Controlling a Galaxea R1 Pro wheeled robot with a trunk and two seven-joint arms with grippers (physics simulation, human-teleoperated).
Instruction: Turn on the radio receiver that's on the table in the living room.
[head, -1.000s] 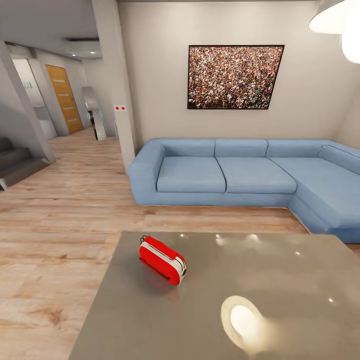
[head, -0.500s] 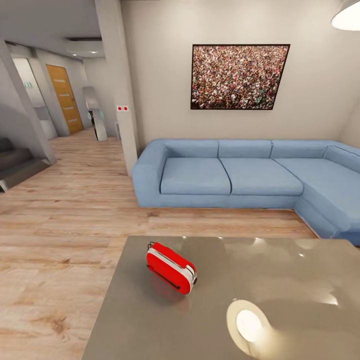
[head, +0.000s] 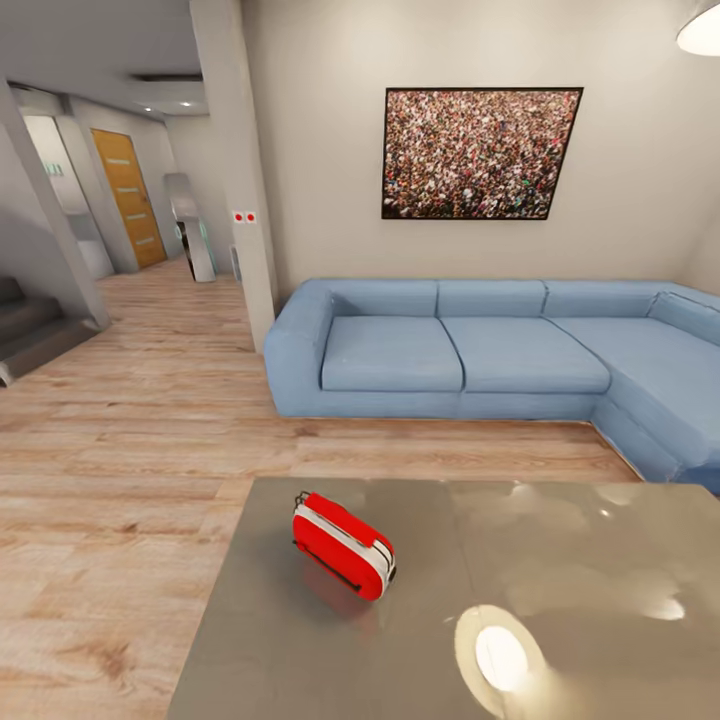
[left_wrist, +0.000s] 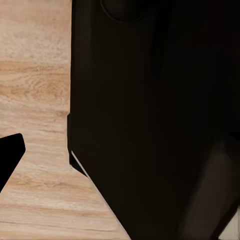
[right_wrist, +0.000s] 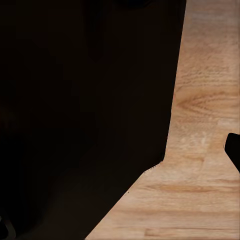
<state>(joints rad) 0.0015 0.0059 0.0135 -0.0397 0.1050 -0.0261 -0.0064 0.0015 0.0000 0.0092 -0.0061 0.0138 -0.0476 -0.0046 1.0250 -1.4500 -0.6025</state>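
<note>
The red radio receiver (head: 343, 545) with its white trim band lies on the left part of the glossy grey-taupe table (head: 560, 560), its thin black handle along the near side. Its dial and grille face away, so I cannot see them. This is the living room, with a light wood plank floor (head: 120, 480), beige walls, a blue L-shaped sofa (head: 470, 350) and a framed crowd picture (head: 480, 152). In the left wrist view one dark fingertip (left_wrist: 10, 155) shows at the picture's edge over the floor. The right wrist view has another fingertip (right_wrist: 234, 150) at its edge.
The sofa stands beyond the table with a strip of floor between them. A wall pillar (head: 240, 170) rises left of the sofa. Behind it a hallway leads to an orange door (head: 128, 195). Stair steps (head: 30, 335) sit at far left. A lamp reflection (head: 500, 655) glares on the tabletop.
The whole head view has shifted, so the camera moved: the table and radio sit a little lower and further right, and the ceiling lamp has slid toward the corner. The radio itself has not moved.
</note>
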